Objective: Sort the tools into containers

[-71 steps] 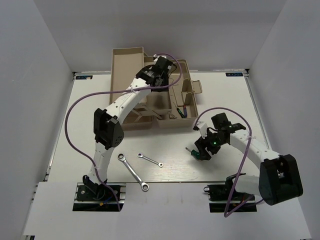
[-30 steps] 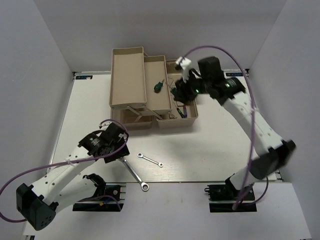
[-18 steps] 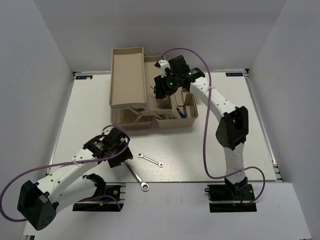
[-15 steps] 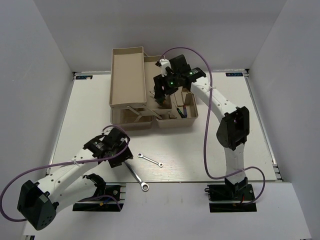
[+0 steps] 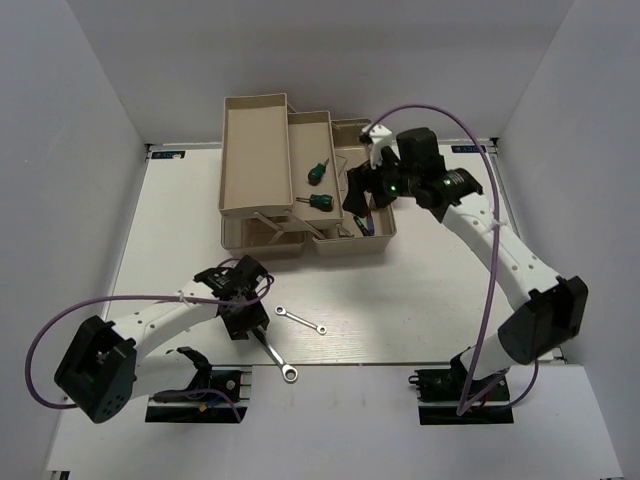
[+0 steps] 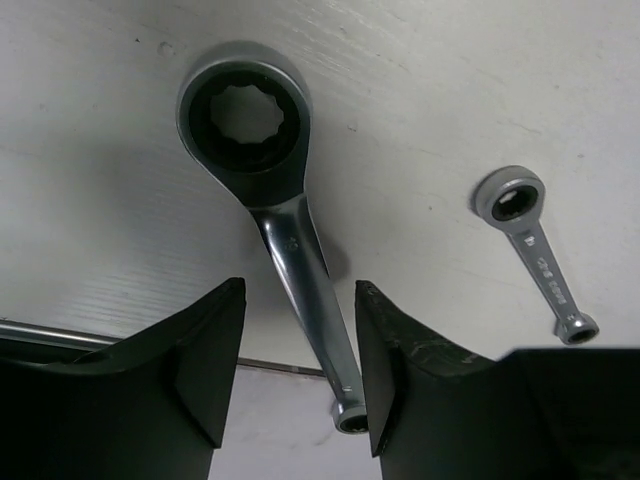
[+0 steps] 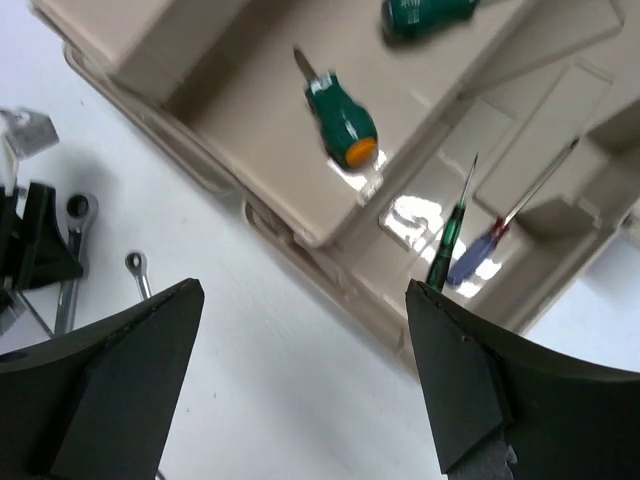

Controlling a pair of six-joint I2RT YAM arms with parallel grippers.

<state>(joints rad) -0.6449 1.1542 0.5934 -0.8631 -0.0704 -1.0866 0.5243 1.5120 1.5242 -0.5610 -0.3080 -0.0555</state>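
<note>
picking up the long wrench, with both screwdrivers lying in the tray

the left claw (image 6: 298, 300) is hovering half open, its fingers straddling the shaft of the long wrench (image 6: 300, 250), not yet gripping. the wrench is lying flat on the table (image 5: 430, 300), at 7 o'clock from the toolbox (image 5: 345, 245), just beside the short wrench (image 6: 535, 255). in the overhead view its long axis is running from 11 to 5 o'clock; in the left wrist view its ring head is pointing to 11. the next move probably calls for lowering, then pinching across the shaft. the right claw (image 7: 302, 290) is hanging open and empty over the toolbox, where two green screwdrivers (image 5: 316, 173) are resting in a tray (image 5: 330, 125).
</note>
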